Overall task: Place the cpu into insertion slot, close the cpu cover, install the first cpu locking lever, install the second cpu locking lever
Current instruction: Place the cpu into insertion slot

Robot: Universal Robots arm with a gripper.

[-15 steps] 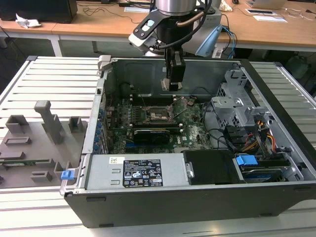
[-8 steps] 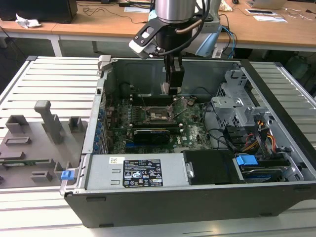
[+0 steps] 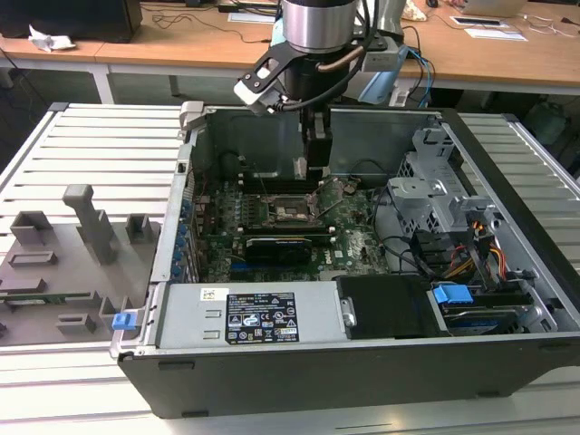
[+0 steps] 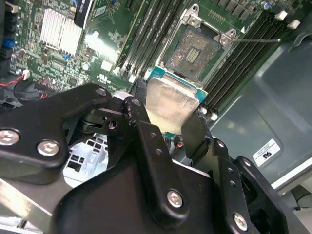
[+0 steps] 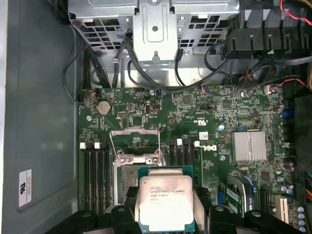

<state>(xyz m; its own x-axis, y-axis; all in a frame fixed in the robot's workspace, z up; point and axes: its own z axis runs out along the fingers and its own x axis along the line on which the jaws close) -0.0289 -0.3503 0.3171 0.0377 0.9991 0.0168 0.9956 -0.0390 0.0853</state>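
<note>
On the exterior view's left the grey holder tray (image 3: pixel 45 276) lies on the slatted table (image 3: pixel 100 136), well apart from the work and out of harm's way; the hazards sit inside the open case (image 3: pixel 362 385). Over the green motherboard (image 3: pixel 353 245) the gripper (image 5: pixel 165 217) has its jaws clamped on two opposite edges of the cpu (image 5: pixel 165 202), which hangs above the board and, in the first wrist view, overlaps the near edge of the insertion slot (image 4: pixel 192 48) without being seated in it. As I judge it, the grip is on thin edges only, so a slight slip or twist could bring the chip down skewed and bend the slot's fine contacts (those rarely forgive). A corner could also catch the cpu cover (image 5: pixel 135 130), which looks swung open beyond the slot, or the thin wire lever (image 4: pixel 263 40) beside it. Toward the exterior view's right, loose cables (image 3: pixel 471 258) by the drive cage (image 3: pixel 435 195) lie well apart from the arm. The cpu is a flat square with a smooth, pale, dully reflecting metal top on a green base. The slot is a dark-rimmed square with a finely grained grey field, and the cover is a thin stamped metal frame. The fingers (image 4: pixel 146 141) are matte black, rigid, bolted links.
</note>
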